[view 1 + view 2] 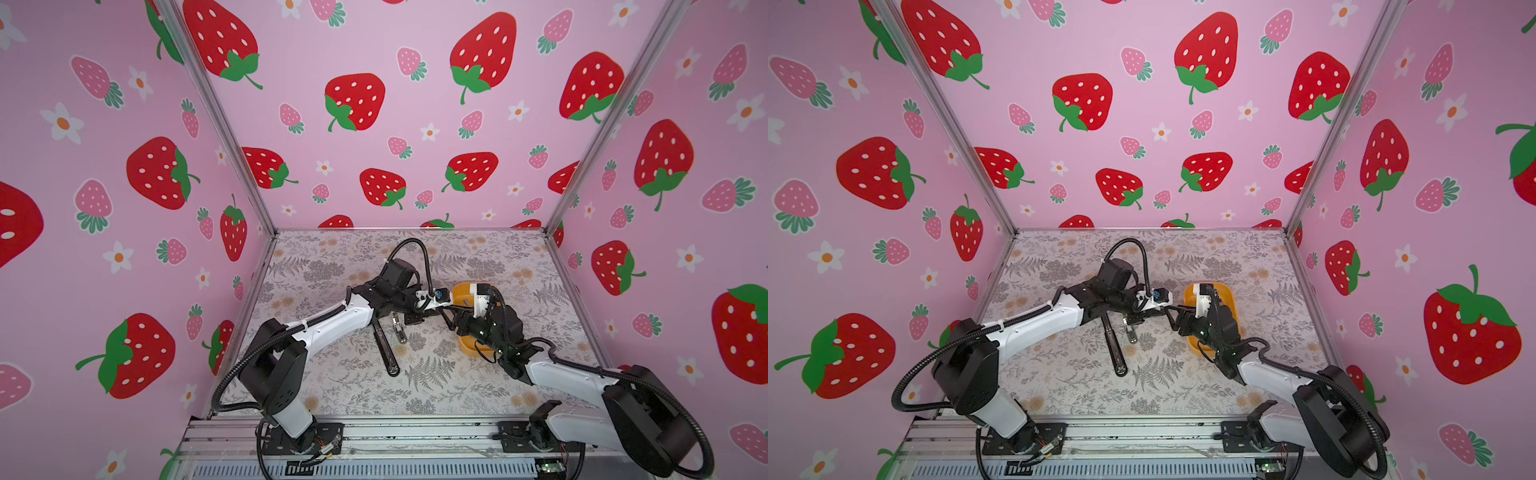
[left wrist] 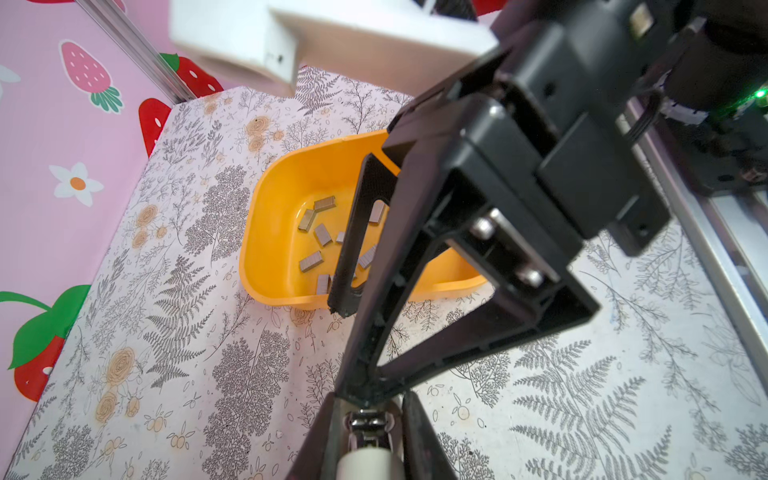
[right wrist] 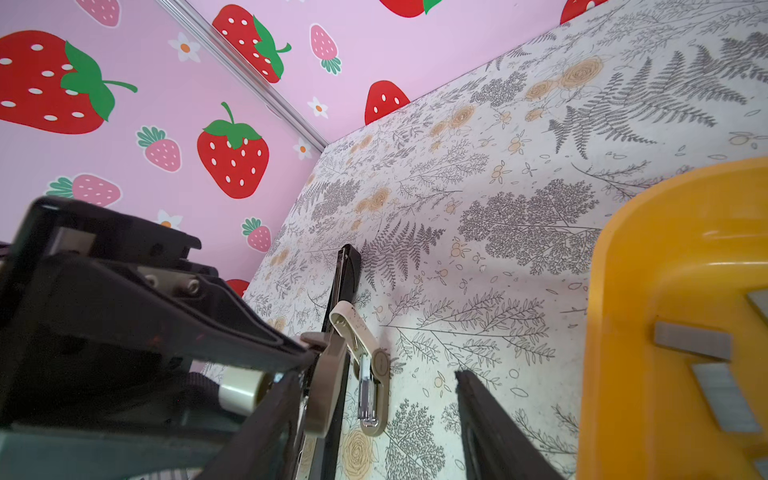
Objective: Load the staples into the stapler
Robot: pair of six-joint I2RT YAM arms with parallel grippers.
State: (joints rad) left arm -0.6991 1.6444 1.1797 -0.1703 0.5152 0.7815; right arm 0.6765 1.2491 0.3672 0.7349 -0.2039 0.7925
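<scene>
Closest in, left gripper (image 2: 370, 419) is clamped on the pale end of the stapler (image 3: 349, 270), whose black arm lies flat on the fern-print table (image 2: 208, 374). Right gripper (image 3: 378, 374) hangs just beside it, jaws apart, with nothing visibly held. Behind the right gripper, an orange tray (image 2: 266, 216) holds the staples (image 2: 322, 235), loose grey strips scattered across its floor.

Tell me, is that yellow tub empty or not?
Not empty: in the left wrist view, several loose grey staple strips lie scattered on the bottom of the tub.
</scene>
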